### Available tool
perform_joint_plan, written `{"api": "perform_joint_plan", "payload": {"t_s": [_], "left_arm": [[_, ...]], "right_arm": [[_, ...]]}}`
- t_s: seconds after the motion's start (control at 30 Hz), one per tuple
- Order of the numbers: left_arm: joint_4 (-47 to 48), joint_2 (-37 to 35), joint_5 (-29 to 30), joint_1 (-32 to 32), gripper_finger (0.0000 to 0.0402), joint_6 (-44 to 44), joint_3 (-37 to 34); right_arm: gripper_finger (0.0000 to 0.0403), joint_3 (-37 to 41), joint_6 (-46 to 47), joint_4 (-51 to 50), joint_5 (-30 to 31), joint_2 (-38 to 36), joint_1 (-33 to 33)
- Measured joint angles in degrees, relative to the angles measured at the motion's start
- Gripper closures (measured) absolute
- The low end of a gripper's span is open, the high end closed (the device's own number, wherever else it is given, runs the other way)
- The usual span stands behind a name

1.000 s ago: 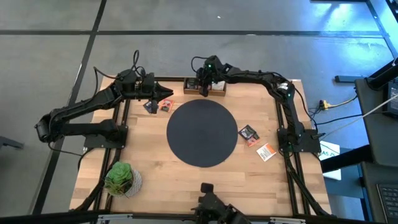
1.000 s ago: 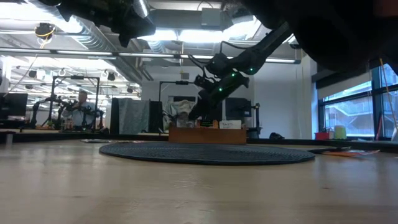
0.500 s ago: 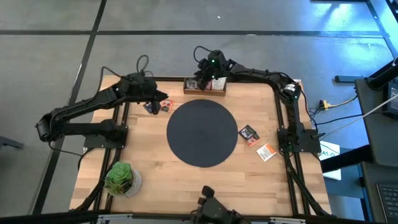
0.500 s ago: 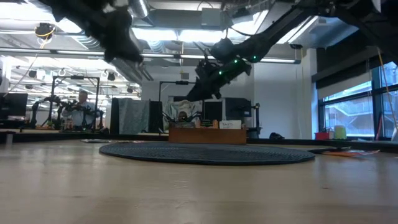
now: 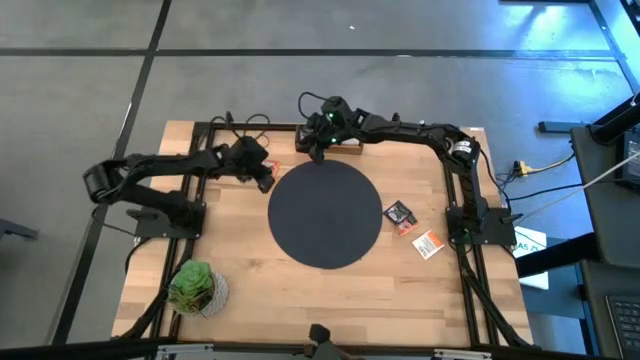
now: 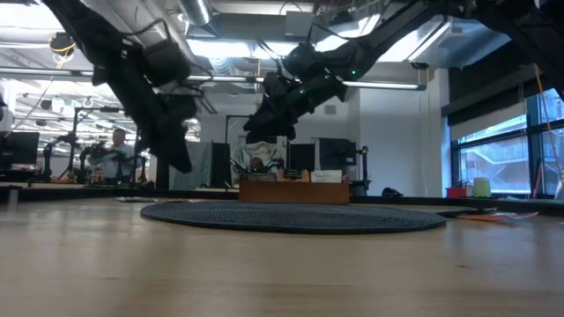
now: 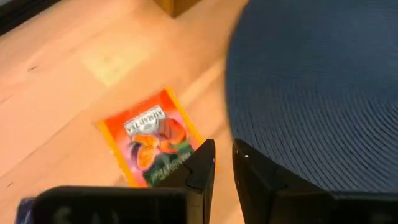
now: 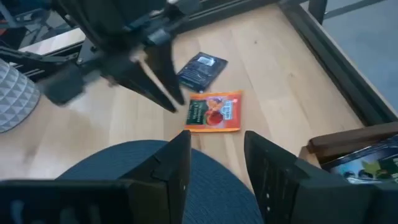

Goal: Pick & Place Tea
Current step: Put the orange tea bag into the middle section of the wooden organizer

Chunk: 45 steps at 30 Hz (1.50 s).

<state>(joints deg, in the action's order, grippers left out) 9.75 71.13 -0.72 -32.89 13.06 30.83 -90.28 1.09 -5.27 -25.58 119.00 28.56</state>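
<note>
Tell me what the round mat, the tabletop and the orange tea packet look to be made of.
Round mat: seemingly woven fabric or braided fibre, matte dark grey, with fine ribbed rows.
Tabletop: light wood, smooth finish; plank seams and grain show.
Orange tea packet: probably printed paper or foil, slightly glossy, flat with crisp edges; which one is unclear.

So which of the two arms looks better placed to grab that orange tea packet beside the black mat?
Probably the left. Its gripper hangs right at the orange tea packet, fingers nearly shut. The right gripper hangs open farther off, above the black mat edge.
</note>
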Motion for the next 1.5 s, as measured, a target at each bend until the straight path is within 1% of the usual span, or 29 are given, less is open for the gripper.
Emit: {"api": "perform_joint_plan", "payload": {"t_s": [0.07, 0.17, 0.27, 0.43, 0.57, 0.67, 0.77, 0.83, 0.97, 1.03, 1.13, 1.2, 1.3, 1.37, 1.43, 1.5], "left_arm": [[-3.1, 2.0, 2.0, 0.0, 0.0348, 1.2, -0.9], [-3.9, 5.0, 6.3, -0.4, 0.0346, 2.6, -1.4], [-4.3, 8.0, 7.7, -1.3, 0.0346, 2.8, -1.4], [-6.1, 12.9, 7.0, -2.2, 0.0349, 2.9, -1.4], [-6.1, 14.7, 5.8, -1.7, 0.0346, 3.8, -1.1], [-4.5, 14.6, 3.4, 0.0, 0.0346, 4.2, -1.0], [-0.9, 14.4, 3.3, 2.8, 0.0348, 4.8, -0.8], [1.4, 14.2, 4.0, 5.2, 0.0349, 5.7, -0.7], [3.6, 14.0, 7.0, 10.7, 0.0346, 10.6, -0.6], [4.8, 13.5, 7.7, 13.9, 0.0344, 14.5, -0.6], [8.6, 11.7, 7.3, 19.3, 0.0344, 21.2, -0.6], [12.2, 10.3, 7.5, 23.5, 0.0344, 26.5, -0.7], [16.7, 8.6, 8.2, 30.7, 0.0343, 35.5, -0.9], [17.1, 7.9, 8.1, 36.3, 0.0343, 41.8, -1.1], [15.4, 7.7, 8.1, 42.6, 0.0343, 48.2, -1.3], [11.5, 8.1, 8.1, 48.8, 0.0343, 53.6, -1.5]], "right_arm": [[0.0251, 0.0, 0.2, 0.0, 0.0, 0.0, -0.1], [0.0251, 0.0, 1.6, -0.4, 0.0, 0.0, -0.4], [0.0251, 0.0, 1.7, -0.4, 0.0, 0.0, -1.0], [0.0251, 0.0, 1.8, -0.4, 0.0, 0.0, -1.7], [0.0251, 0.0, 2.0, -1.0, 0.0, 0.0, -2.6], [0.0251, 0.0, 3.0, -2.4, -0.1, 0.0, -3.9], [0.0251, 0.0, 2.3, -5.6, -0.1, -0.1, -5.4], [0.0251, 0.0, 1.5, -8.0, 0.0, -0.1, -6.7], [0.0251, 0.0, 1.4, -11.6, 0.5, -0.1, -9.3], [0.0251, 0.0, 1.3, -12.6, 0.5, -0.1, -10.6], [0.0251, 0.0, 1.3, -14.2, 0.7, -0.1, -12.4], [0.0251, 0.0, 0.6, -14.9, 2.5, -0.1, -13.7], [0.0251, 0.0, -0.3, -16.3, 6.1, -0.1, -15.9], [0.0251, 0.0, -0.1, -17.3, 6.5, -0.1, -17.6], [0.0251, 0.0, 0.2, -18.4, 6.5, -0.1, -19.7], [0.0251, 0.2, 0.2, -19.4, 6.5, -0.1, -22.0]]}}
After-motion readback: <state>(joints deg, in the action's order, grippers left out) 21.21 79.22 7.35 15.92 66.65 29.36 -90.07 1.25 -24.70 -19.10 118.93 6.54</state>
